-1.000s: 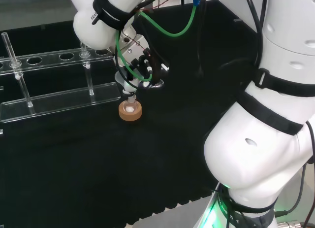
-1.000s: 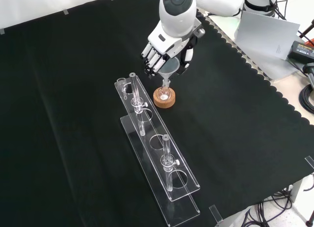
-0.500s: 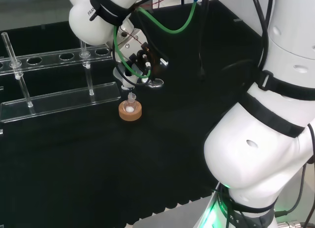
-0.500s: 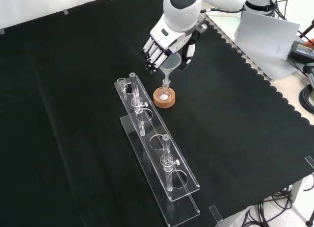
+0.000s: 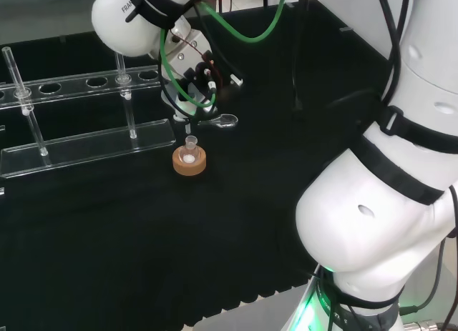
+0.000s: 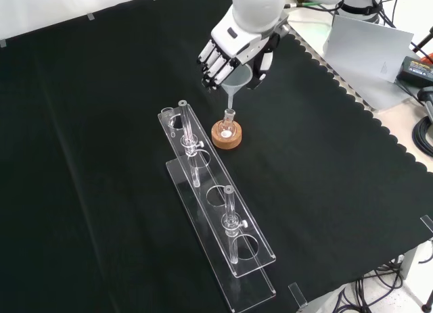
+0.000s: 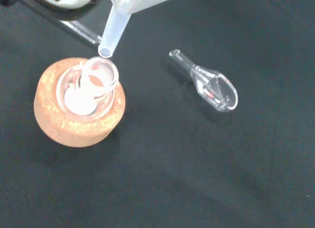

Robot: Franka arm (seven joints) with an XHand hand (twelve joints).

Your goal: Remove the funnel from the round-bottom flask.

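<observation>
The hand (image 6: 238, 51) has its fingers curled round the funnel (image 6: 235, 83), holding it in the air with its spout tip clear of and just above the neck of the round-bottom flask (image 6: 228, 124), which sits in a cork ring (image 6: 226, 136) on the black-clothed desk (image 6: 101, 191).

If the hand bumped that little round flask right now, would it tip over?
Probably not easily: the round-bottom flask sits nestled in a wide cork ring that should steady it. It looks small and likely light, so a hard knock might slide ring and all. It seems to be clear glass, so probably breakable.
</observation>
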